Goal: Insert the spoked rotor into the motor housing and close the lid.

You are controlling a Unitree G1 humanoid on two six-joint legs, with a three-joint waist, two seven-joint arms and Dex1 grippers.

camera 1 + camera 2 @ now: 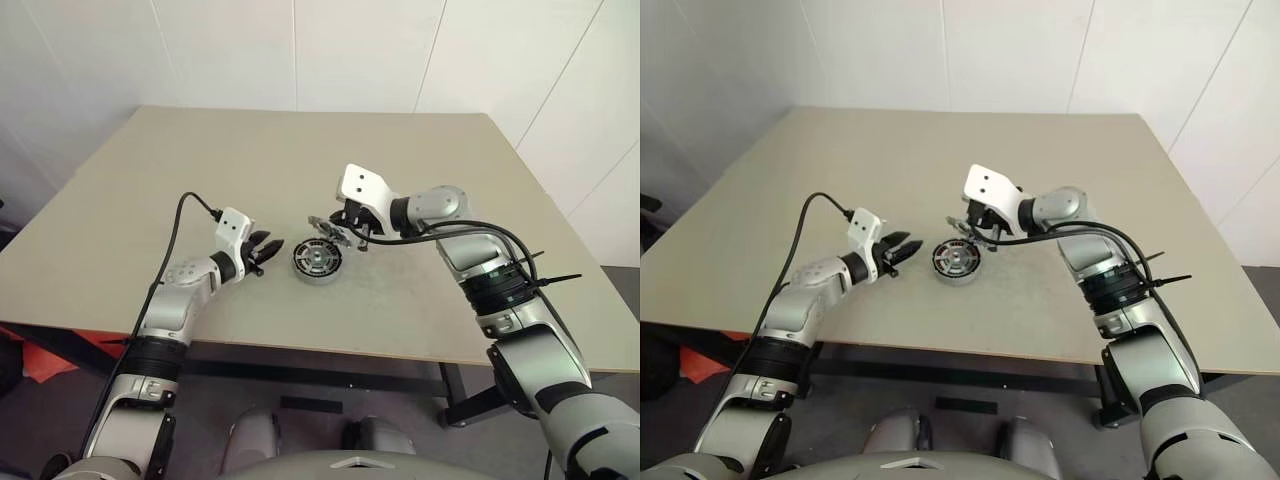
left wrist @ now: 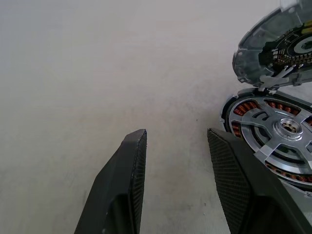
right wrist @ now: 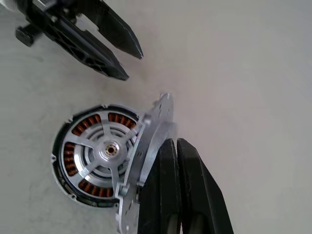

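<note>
Right hand pinching lid edge-on above rotor-filled motor housing, lid's far face hidden, left hand half-open, empty

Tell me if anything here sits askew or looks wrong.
Only the lid sits askew: the shut right gripper holds it on edge, tilted over the motor housing, not yet flat. The spoked rotor already lies seated inside. The open left gripper waits beside it.
</note>
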